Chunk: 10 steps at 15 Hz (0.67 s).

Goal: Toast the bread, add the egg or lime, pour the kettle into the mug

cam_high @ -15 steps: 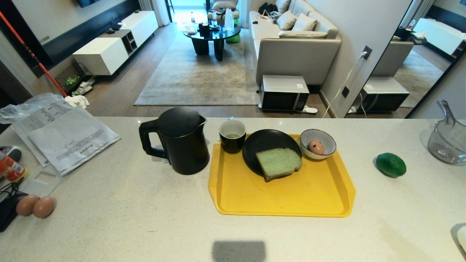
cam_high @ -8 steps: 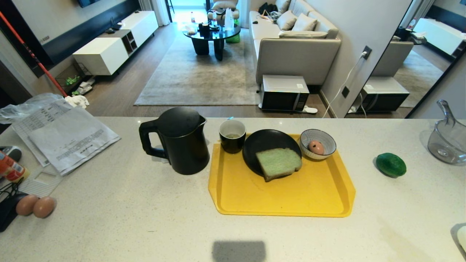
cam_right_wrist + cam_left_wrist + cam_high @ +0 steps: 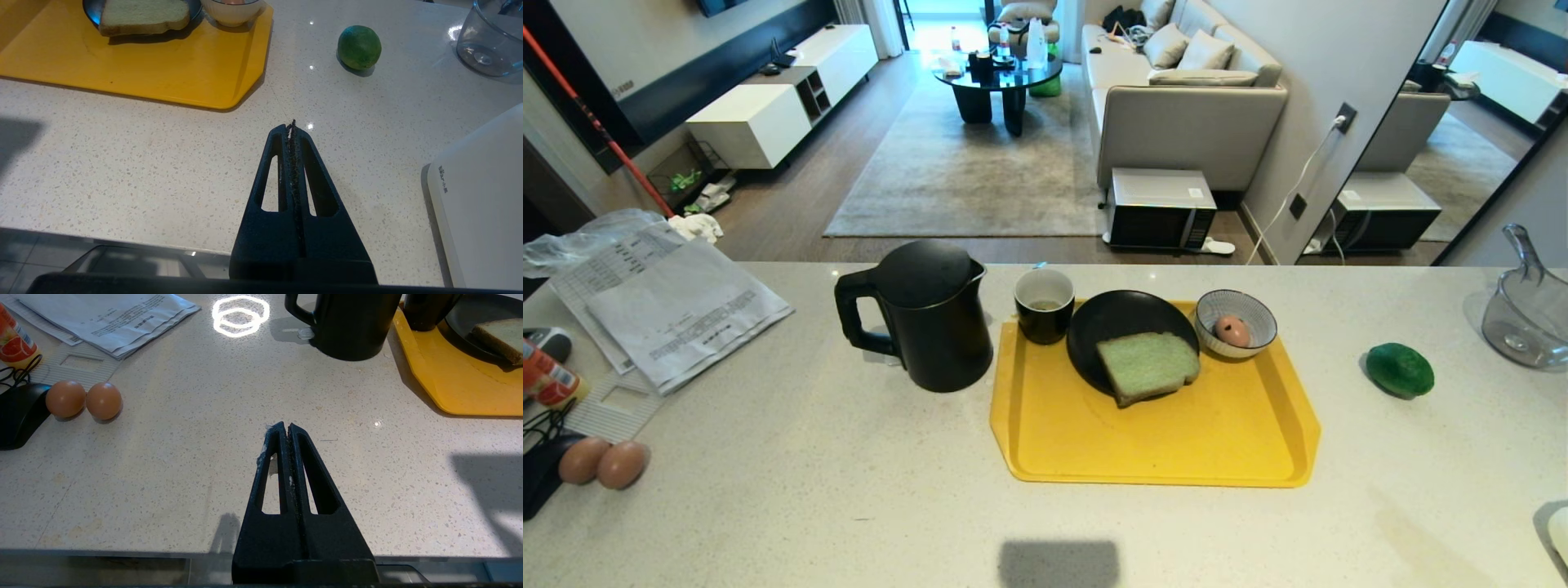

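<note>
Counter: pale speckled stone, fills the lower head view.

Yellow tray: centre of counter, slightly toward 3 o'clock.

Papers: loose stack at 10 o'clock from the tray, near the far left edge of the counter.

Kettle: upright, just off the tray's 9 o'clock edge, handle pointing toward 9 o'clock, lid shut.

Clear jug: far out at 3 o'clock, at the counter's right end.

Black plate: on the tray's far side, at 12 o'clock of the tray.

Bread: lies flat on the plate, its near edge overhanging the plate rim toward 6 o'clock.

Striped bowl: at the tray's 1 o'clock corner, just beside the plate.

Mug: at the tray's 11 o'clock corner, between kettle and plate, upright, something dark at the bottom.

Lime: on bare counter at 3 o'clock from the tray, apart from it.

Two brown eggs: touching one another, at 8 o'clock near the left edge.

Egg: inside the striped bowl.

Left gripper: fingers pressed together, holding nothing, over bare counter at 7 o'clock from the kettle.

Right gripper: fingers pressed together, empty, over bare counter at 7 o'clock from the lime, off the tray's near right corner.
</note>
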### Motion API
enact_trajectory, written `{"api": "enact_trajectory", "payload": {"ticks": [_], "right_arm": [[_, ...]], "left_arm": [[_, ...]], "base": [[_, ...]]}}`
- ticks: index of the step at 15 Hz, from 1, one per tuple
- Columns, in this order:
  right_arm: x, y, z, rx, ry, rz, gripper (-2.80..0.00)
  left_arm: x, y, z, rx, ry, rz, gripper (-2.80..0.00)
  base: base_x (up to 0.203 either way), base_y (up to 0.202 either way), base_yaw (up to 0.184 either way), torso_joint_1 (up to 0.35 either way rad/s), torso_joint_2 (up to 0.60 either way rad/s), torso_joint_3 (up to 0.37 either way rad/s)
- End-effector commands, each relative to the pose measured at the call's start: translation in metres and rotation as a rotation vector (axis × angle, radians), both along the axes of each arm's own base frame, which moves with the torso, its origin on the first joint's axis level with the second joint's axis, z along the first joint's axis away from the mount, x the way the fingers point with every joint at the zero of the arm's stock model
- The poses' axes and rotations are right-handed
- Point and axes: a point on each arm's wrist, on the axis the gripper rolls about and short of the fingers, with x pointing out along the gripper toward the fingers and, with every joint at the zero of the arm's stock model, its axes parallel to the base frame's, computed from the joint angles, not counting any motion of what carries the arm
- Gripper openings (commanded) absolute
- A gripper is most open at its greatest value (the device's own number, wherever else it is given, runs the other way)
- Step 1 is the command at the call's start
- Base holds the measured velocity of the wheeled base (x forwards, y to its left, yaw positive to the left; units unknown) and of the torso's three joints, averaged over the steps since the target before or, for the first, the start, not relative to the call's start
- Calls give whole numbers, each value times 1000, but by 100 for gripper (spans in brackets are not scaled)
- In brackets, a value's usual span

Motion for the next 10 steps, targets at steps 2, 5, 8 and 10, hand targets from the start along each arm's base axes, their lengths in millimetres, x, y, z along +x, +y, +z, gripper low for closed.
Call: {"api": "enact_trajectory", "payload": {"ticks": [2, 5, 8, 10], "right_arm": [[0, 0, 0, 3, 0, -1, -280], [0, 0, 0, 7, 0, -1, -280], [0, 0, 0, -6, -1, 4, -280], [0, 0, 0, -22, -2, 5, -280]], "left_arm": [[1, 0, -4, -1, 11, 1, -280], [1, 0, -4, 1, 11, 1, -280], [1, 0, -4, 5, 11, 1, -280], [1, 0, -4, 9, 11, 1, -280]], "base": [[0, 0, 0, 0, 0, 0], [0, 0, 0, 0, 0, 0], [0, 0, 0, 0, 0, 0], [0, 0, 0, 0, 0, 0]]}}
